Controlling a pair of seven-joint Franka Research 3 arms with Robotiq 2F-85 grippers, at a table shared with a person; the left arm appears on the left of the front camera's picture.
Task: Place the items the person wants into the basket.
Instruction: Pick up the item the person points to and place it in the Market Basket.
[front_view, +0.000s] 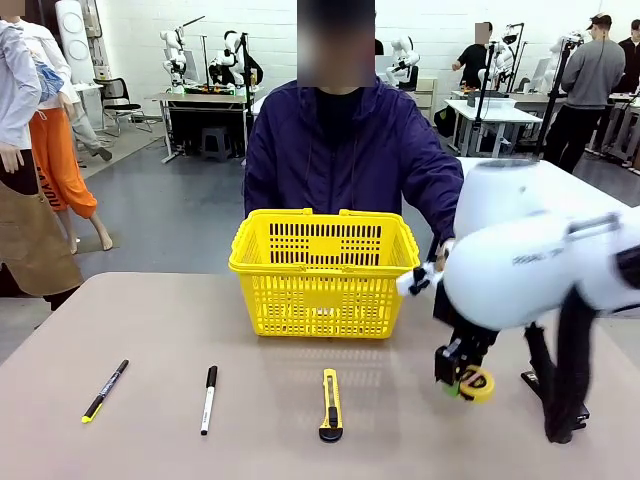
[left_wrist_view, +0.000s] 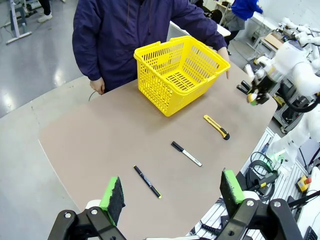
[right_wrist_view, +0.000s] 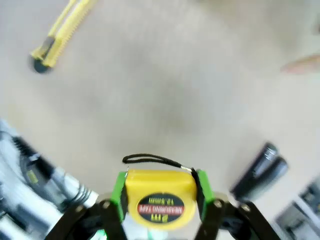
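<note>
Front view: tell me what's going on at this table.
The right gripper has the tape measure clamped between its pads, just right of the yellow basket, which looks empty. The left gripper hangs open, well back from the items. The pen, the marker and the utility knife lie in a row in front of the basket. The person stands behind it.

Looks like a lab hall: well behind the yellow basket (front_view: 322, 300), work tables (front_view: 495, 115) (people (front_view: 590, 75) standing at them), grey polished floor (front_view: 190, 215).
</note>
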